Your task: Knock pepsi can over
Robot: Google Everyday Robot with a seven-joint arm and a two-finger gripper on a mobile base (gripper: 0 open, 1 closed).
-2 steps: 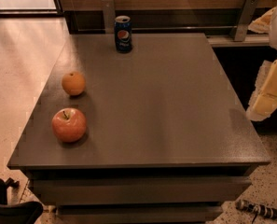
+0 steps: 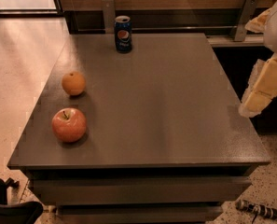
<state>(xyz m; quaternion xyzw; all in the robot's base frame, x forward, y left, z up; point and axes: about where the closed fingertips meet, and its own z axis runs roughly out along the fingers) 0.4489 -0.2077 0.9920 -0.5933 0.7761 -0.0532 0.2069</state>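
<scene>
Dark-blue cylindrical pepsi can [image 2: 123,34], red-white-blue roundel and silver top, and it's upright, standing alone near the far edge of the flat grey table top [image 2: 166,106], left of centre. No change there from a moment ago: same spot, same stance.

Coming nearer along the left side, the round orange fruit [image 2: 73,83] and the red-yellow apple [image 2: 69,125] sit just where they were, each well apart from the can.

Out beyond the table's right side hangs the cream-coloured gripper [image 2: 258,92] on the robot's pale arm. It has barely shifted, perhaps a shade inward, and it is still spread fully open. It is well apart from the can, with bare table top between them.

So my reading is that the knock hasn't begun and the whole approach is yet to come. That likely means a long reach across toward the far left, then a sideways push high on the can, steering wide of the fruit.
</scene>
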